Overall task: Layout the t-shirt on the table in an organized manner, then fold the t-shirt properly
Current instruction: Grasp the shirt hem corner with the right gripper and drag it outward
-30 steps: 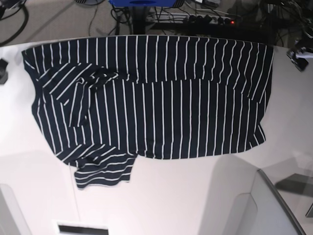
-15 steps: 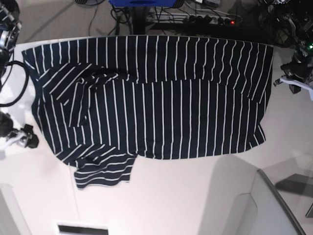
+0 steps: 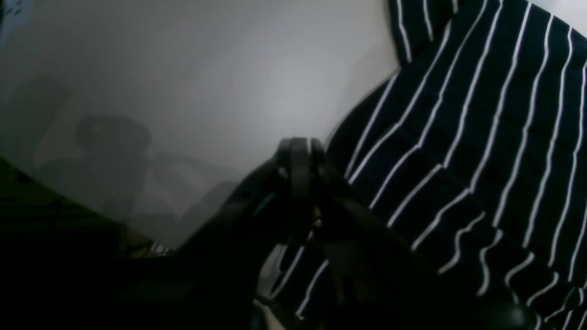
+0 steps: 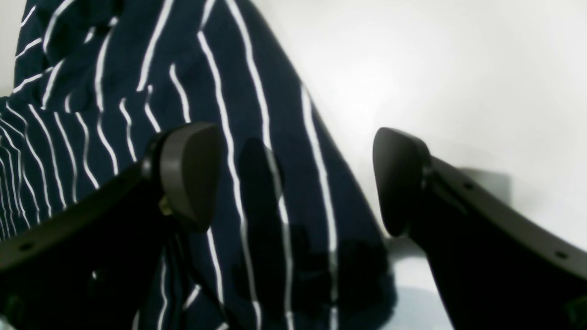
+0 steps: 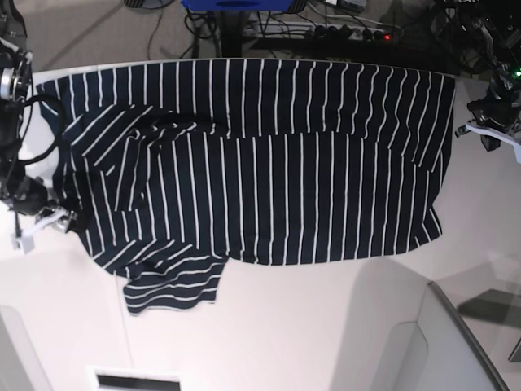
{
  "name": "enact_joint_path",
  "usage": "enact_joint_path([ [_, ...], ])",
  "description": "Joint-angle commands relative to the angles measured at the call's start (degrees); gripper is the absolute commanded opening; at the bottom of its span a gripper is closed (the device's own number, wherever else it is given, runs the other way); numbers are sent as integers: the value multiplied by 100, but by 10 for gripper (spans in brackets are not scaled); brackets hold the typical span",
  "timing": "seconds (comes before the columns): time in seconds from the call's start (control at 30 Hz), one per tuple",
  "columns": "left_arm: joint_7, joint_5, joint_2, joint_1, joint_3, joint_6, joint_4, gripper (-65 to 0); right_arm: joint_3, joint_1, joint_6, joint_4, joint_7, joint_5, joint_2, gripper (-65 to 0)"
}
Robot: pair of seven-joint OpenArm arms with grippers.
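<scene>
The t-shirt (image 5: 252, 163) lies spread across the far half of the table (image 5: 293, 334), one sleeve bunched at its near-left corner; going left to right in the base view, the right gripper (image 5: 57, 218) has come in from nowhere in view a second ago to the shirt's left hem, and in its wrist view the claw stands spread wide astride that edge, gripping nothing yet; at the shirt's right edge the left gripper (image 3: 298, 151) has arrived too, and its claw, open a second ago, is now pressed together beside the cloth; I judge both are preparing to straighten the shirt.
</scene>
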Motion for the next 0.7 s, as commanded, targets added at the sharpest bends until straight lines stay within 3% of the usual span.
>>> enact_joint_path([
  [0.0, -108, -18, -76, 10, -34, -6, 76, -650, -33, 110, 46, 51, 17, 48, 88, -186],
  [0.07, -108, -18, -85, 10, -34, -6, 76, -650, -156, 110, 46, 95, 17, 48, 53, -273],
  [0.23, -108, -18, -85, 19, -34, -6, 76, -650, -156, 137, 46, 113, 8, 74, 44, -650],
  [0.33, -108, -18, -85, 19, -34, -6, 76, -650, -147, 66, 54, 482, -45, 92, 44, -638],
  [0.4, -108, -18, -76, 28, -34, -6, 76, -650, -86, -206, 54, 1132, -388, 136, 44, -650],
  [0.53, -108, -10, -76, 28, -16, -6, 67, -650, 530, -901, 37, 2689, -1355, 329, 9, -650],
  [0.67, -108, -10, -67, 19, 10, -6, 59, -650, 1057, -1428, 37, 3910, -2392, 365, -246, -650],
])
